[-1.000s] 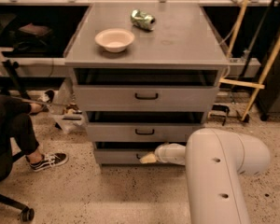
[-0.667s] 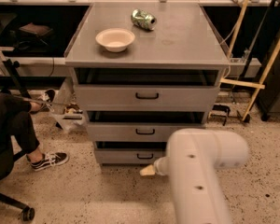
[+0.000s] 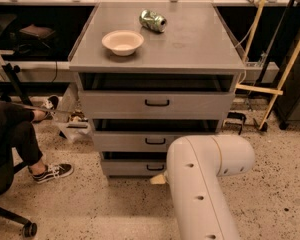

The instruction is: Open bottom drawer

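Observation:
The bottom drawer [image 3: 130, 167] is the lowest and narrowest of three grey drawers in the cabinet, and its small black bar handle [image 3: 155, 167] shows on its front. A dark gap runs along its top edge. My gripper [image 3: 158, 179] is low near the floor, just below and right of that handle. Only a beige tip of it shows, because my white arm [image 3: 200, 184] covers the rest. The arm also hides the drawer's right end.
The mid-sized drawer [image 3: 140, 141] and the widest drawer [image 3: 155, 104] sit above. A beige bowl [image 3: 122, 42] and a crushed green can [image 3: 153, 20] lie on the cabinet top. A seated person's leg and shoe [image 3: 51, 171] are at left. Wooden poles [image 3: 285, 74] lean at right.
My arm has swung left. The gripper tip has dropped from handle height to just below the bottom drawer's front.

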Controlling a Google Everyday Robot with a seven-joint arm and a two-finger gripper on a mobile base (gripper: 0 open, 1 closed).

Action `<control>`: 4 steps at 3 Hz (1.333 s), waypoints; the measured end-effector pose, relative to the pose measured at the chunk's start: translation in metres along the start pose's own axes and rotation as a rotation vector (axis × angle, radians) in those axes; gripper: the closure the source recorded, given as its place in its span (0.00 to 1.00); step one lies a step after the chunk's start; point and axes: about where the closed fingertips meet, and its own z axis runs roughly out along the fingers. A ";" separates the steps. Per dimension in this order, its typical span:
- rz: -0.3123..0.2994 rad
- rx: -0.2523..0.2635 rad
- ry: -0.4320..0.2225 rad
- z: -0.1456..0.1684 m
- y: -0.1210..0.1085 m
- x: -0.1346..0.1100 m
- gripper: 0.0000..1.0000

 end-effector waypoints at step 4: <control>-0.310 0.358 0.014 0.018 -0.056 0.005 0.00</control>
